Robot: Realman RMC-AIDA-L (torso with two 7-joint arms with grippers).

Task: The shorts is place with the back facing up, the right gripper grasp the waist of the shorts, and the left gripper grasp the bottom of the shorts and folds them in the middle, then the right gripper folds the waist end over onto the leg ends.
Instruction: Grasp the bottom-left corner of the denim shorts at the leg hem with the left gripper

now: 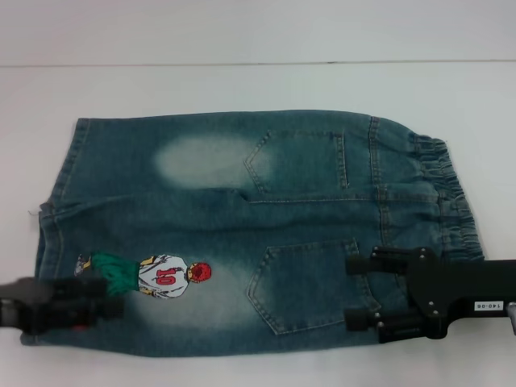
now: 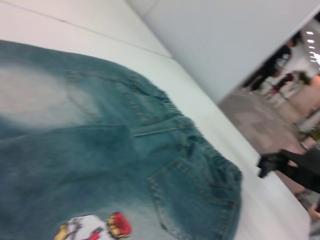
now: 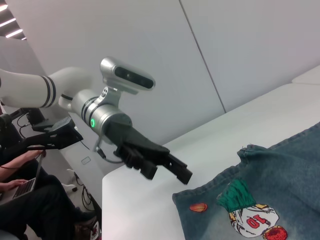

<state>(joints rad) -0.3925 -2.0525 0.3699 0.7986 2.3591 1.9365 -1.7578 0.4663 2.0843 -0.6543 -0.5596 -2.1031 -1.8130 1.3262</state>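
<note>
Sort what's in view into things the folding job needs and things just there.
Job: denim shorts, back up, flat; right gripper, open over the waist end; left gripper, at the leg end.
Just there: white table; people in the background.

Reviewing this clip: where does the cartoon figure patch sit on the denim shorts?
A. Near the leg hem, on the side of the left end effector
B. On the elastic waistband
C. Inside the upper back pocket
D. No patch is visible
A: in the head view the patch sits on the shorts close to the left end effector, far from the waistband.
</note>
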